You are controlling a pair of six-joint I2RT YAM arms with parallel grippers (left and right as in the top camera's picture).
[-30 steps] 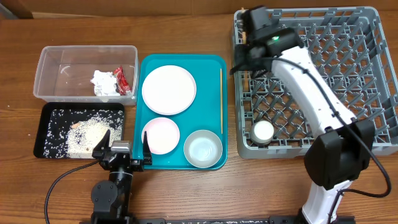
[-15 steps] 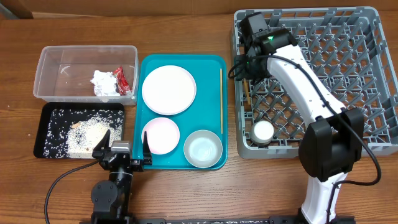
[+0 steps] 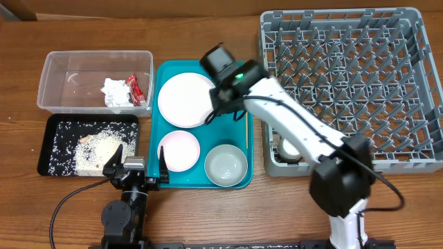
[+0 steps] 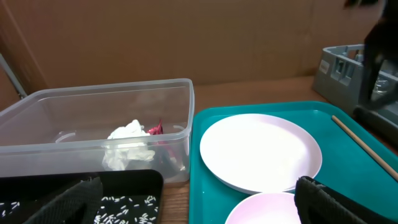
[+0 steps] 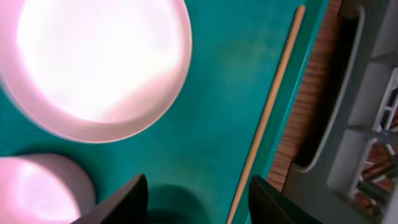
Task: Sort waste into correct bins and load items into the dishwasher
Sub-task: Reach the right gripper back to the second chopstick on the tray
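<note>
Currently right gripper (image 5: 198,186) hovering, fingers spread, empty, above chopstick (image 5: 267,118) lying along right edge of teal tray (image 5: 211,93). Stick looking thin, light, stiff, likely rolling; pinching mid-length seeming best. Left gripper (image 3: 138,160) sitting wide open.

On the right wrist view we only get two dark fingertips of the right hand (image 5: 199,199), cut by the bottom edge. The large white round plate (image 5: 93,62) spills off the top and left, the smaller pinkish-white plate (image 5: 37,186) off the corner, and the large square grey plastic dish rack (image 5: 367,124) is blurred. Overhead, the white arm (image 3: 297,128) covers part of the small white cup (image 3: 286,151) and the top of the thin wooden chopstick (image 3: 246,131). On the left wrist view the shallow black rectangular tray (image 4: 134,186) runs off the bottom, and the right arm is just a dark blur at right.
</note>
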